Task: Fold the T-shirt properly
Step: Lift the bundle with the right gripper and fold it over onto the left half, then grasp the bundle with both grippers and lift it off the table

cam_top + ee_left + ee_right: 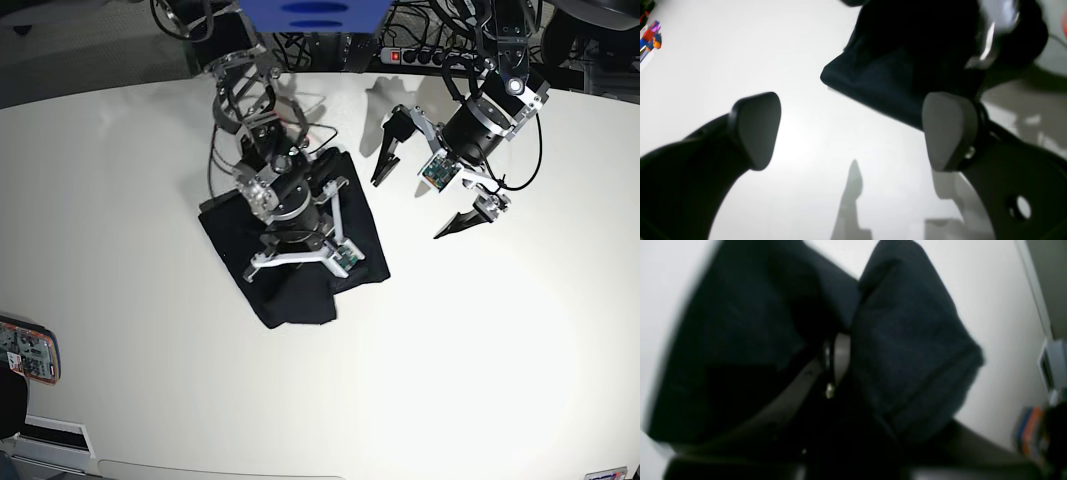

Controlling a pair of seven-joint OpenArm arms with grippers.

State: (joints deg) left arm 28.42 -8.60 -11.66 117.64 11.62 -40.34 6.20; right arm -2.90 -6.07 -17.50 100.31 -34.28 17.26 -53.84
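The black T-shirt (296, 298) lies as a folded, bunched dark patch left of the table's middle. My right gripper (300, 262) is raised over it, and in the right wrist view its fingers (836, 366) are shut with T-shirt (913, 340) cloth bunched over and around them. My left gripper (408, 210) hangs above bare table to the right of the shirt, apart from it. In the left wrist view the left gripper (853, 130) has its two pads wide open with nothing between them. A folded edge of the T-shirt (887, 73) lies just beyond the pads.
The white table (480, 360) stretches right and toward the front. A power strip (410, 55) and cables run along the back edge beside a blue block (315, 12). A colourful flat object (28, 352) lies at the left edge; colourful items (651, 35) show far off.
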